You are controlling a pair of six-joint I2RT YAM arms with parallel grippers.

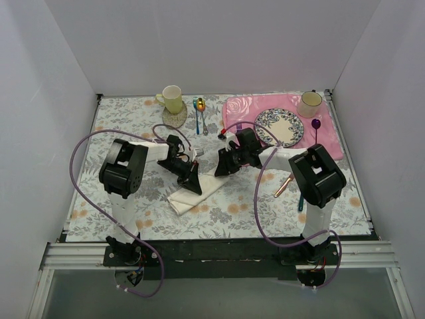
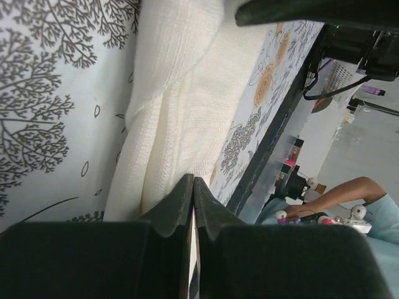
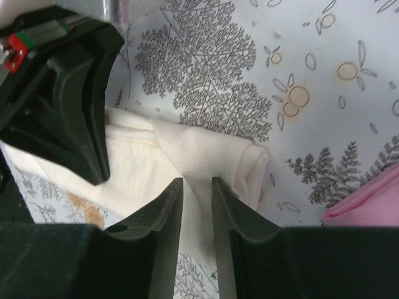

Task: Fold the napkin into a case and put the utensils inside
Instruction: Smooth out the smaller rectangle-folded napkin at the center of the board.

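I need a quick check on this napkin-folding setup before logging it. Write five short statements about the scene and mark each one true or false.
1. The napkin lies on the pink placemat. False: it lies on the floral tablecloth, between the two grippers.
2. The copper knife lies outside the napkin. True.
3. The patterned plate sits on the pink placemat. True.
4. The yellow mug is tipped on its side. False: it stands upright on its coaster.
5. The left gripper is wide open. False: its fingers are pressed together at the napkin's edge.
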